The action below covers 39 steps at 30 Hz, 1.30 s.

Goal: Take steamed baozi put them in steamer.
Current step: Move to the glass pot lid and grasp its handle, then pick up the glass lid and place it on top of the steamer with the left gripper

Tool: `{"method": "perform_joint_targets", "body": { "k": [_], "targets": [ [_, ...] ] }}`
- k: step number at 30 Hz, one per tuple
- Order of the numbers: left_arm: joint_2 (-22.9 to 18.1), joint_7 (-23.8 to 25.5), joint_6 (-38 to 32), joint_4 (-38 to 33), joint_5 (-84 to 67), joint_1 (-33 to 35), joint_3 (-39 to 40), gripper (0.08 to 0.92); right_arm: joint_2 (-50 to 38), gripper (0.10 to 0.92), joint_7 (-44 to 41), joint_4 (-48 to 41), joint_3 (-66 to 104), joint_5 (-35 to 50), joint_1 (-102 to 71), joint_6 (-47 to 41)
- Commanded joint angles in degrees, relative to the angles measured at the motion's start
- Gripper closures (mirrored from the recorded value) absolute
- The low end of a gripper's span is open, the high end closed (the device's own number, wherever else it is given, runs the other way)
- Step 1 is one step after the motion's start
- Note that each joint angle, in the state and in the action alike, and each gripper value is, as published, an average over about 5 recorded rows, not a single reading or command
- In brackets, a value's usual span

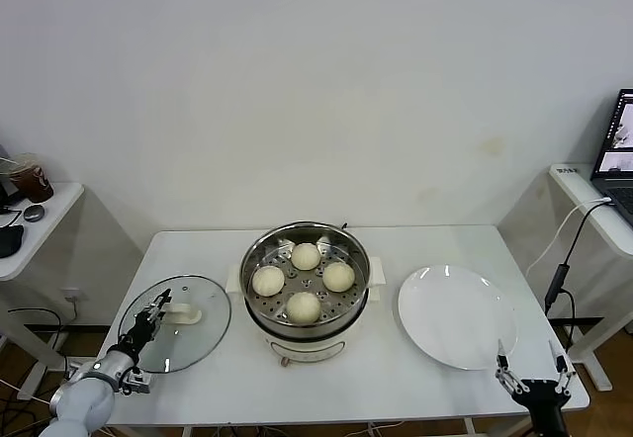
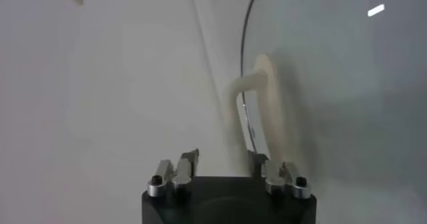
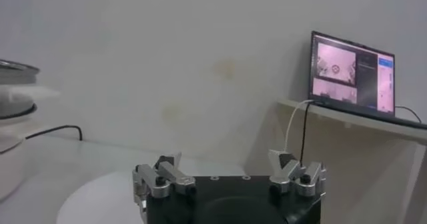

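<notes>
Baozi (image 1: 305, 281), four, sit on the perforated tray inside the steamer (image 1: 257, 308) at table centre. Left gripper (image 1: 156, 311) is at the white handle of the glass lid (image 1: 203, 336); cannot tell whether clamped. Right gripper (image 1: 534, 380), jaws apart, idles near the plate (image 1: 455, 318).
</notes>
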Motion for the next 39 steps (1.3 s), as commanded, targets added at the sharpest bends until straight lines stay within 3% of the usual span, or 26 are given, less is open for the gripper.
{"method": "perform_joint_targets", "body": {
  "k": [1,6,9,14,18,23,28,34,39],
  "targets": [
    [0.8,-3.3,0.9,-2.4,-5.5,1.7,-0.2,0.697,-0.3,0.203,0.0,-1.6,-1.1,-0.7,0.0,0.9],
    [3.5,-6.0,7.1,-13.8,-12.6,8.5,-1.7,0.821,-1.1,0.203,-0.1,-2.2,-2.2,-1.2,0.0,1.3],
    [5.5,-6.2,14.1,-23.2,-17.2,16.1,-4.2,0.835,-1.6,0.203,-0.2,-2.9,-2.7,-2.0,0.3,2.1],
    [8.9,1.0,23.6,-39.8,-24.3,26.7,-10.3,0.835,-2.1,0.203,-0.3,-3.9,-4.6,-3.2,1.0,3.1],
    [11.7,10.1,28.9,-47.0,-25.9,28.0,-14.3,0.835,-2.4,0.203,-0.2,-4.7,-5.8,-3.7,1.5,3.5],
    [16.3,16.4,32.8,-52.7,-30.5,24.4,-13.0,0.835,-2.9,0.203,-0.1,-4.7,-6.7,-3.7,1.9,3.4],
    [18.3,17.8,36.0,-57.1,-33.7,17.9,-3.2,0.835,-2.5,0.203,0.2,-5.4,-7.9,-4.8,2.6,3.8],
    [17.4,19.7,42.5,-56.9,-32.4,2.7,15.7,0.835,-1.4,0.203,1.7,-7.1,-10.5,-7.6,3.7,4.0],
    [13.9,23.1,48.5,-55.1,-28.8,-9.2,28.0,0.835,-0.7,0.203,3.9,-9.6,-12.6,-10.4,5.2,4.4]
  ]
}}
